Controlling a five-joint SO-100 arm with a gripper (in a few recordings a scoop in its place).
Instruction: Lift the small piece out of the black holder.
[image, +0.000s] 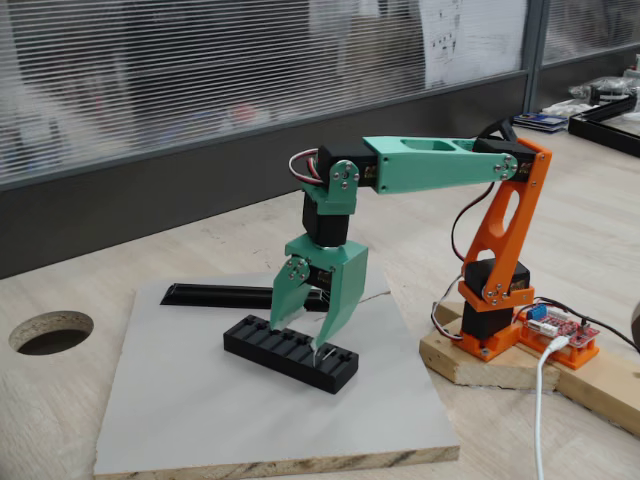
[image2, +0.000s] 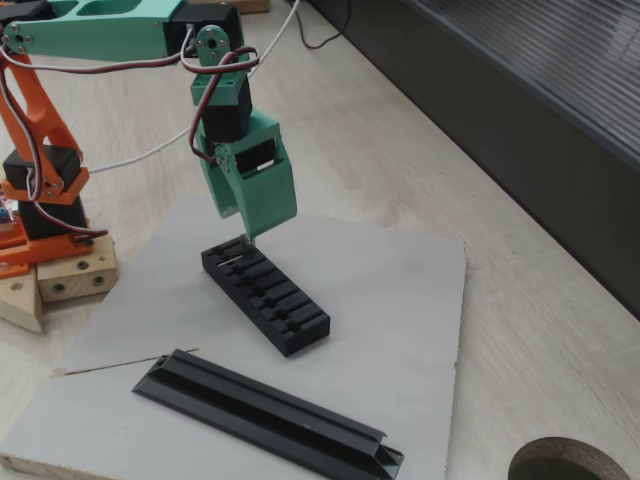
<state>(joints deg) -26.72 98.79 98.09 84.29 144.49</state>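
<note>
Here the green two-finger jaws (image: 322, 345) stood open, pointing straight down over the near-base end of the black slotted plastic holder (image2: 265, 296). The small whitish sliver (image2: 234, 259) lay in a slot there, directly beneath the tips, its length across the block.

Table: light wood-grain top (image: 90, 290); round cut-out hole (image: 50, 331) near its left edge in a fixed view.
Board: pale grey panel (image: 200, 400) lying flat on the table, raw chipboard edge along its near side.
Wall: dark grey sill band (image: 150, 200) behind the table's far edge.
Window: ribbed see-through panel, above the band.
Light: even, diffuse; soft shadows.
</note>
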